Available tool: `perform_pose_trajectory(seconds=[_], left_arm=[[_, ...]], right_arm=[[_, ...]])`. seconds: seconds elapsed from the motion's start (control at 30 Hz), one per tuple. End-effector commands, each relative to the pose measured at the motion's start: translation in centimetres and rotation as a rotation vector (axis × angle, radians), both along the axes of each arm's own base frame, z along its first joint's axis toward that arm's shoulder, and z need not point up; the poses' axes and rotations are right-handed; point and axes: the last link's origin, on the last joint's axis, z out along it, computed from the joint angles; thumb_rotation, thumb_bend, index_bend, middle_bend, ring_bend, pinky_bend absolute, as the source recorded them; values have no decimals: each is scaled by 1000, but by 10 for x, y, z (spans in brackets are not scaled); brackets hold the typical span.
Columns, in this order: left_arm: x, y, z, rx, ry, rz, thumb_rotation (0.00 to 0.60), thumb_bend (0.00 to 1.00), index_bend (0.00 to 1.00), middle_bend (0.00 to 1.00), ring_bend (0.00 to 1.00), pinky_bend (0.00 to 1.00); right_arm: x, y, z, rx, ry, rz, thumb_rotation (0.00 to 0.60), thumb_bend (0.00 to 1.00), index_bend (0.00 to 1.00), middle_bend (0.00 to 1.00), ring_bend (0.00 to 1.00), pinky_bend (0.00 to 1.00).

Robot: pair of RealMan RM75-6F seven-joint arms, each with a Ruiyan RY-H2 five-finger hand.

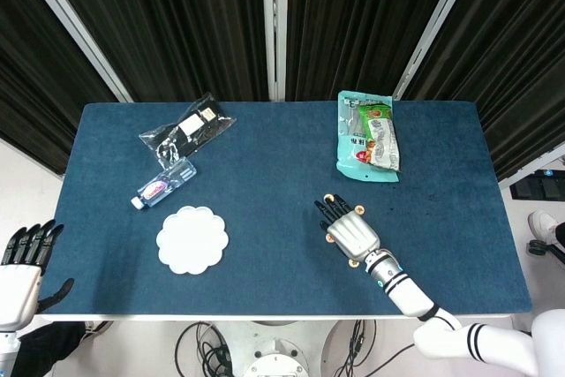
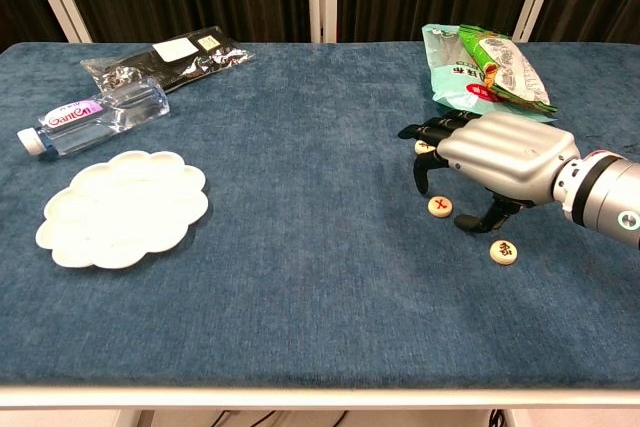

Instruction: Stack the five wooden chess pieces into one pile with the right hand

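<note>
My right hand [image 2: 497, 155] hovers palm down over the wooden chess pieces at the right of the blue table [image 2: 300, 277]. Its fingers bend down on either side of a red-marked piece [image 2: 440, 206], which lies on the cloth between a fingertip and the thumb with small gaps. Another piece [image 2: 503, 251] lies nearer the front edge. A third piece [image 2: 424, 147] peeks out behind the fingers. In the head view the right hand [image 1: 349, 229] hides the middle pieces; single pieces [image 1: 329, 196], [image 1: 361, 210], [image 1: 353, 262] show around it. My left hand [image 1: 22, 267] hangs off the table's left front corner, fingers extended.
Two snack bags [image 2: 485, 65] lie just behind the right hand. A white scalloped plate [image 2: 122, 207], a water bottle [image 2: 95, 117] and a black packet [image 2: 165, 57] sit on the left half. The table's front edge runs close under the right forearm.
</note>
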Motion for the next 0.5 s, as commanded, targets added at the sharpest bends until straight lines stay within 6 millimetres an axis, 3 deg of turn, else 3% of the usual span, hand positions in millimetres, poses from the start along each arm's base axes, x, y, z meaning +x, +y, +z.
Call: perform_pose_trajectory(seconds=[0.03, 0.5], left_arm=[[0, 0, 0, 0, 0, 1, 600, 236, 44, 0, 0, 0], [-2, 1, 0, -1, -1, 6, 600, 236, 43, 0, 0, 0]], right_arm=[[-1, 0, -1, -1, -5, -5, 600, 255, 397, 0, 0, 0], [0, -1, -4, 6, -22, 1, 600, 266, 422, 0, 0, 0]])
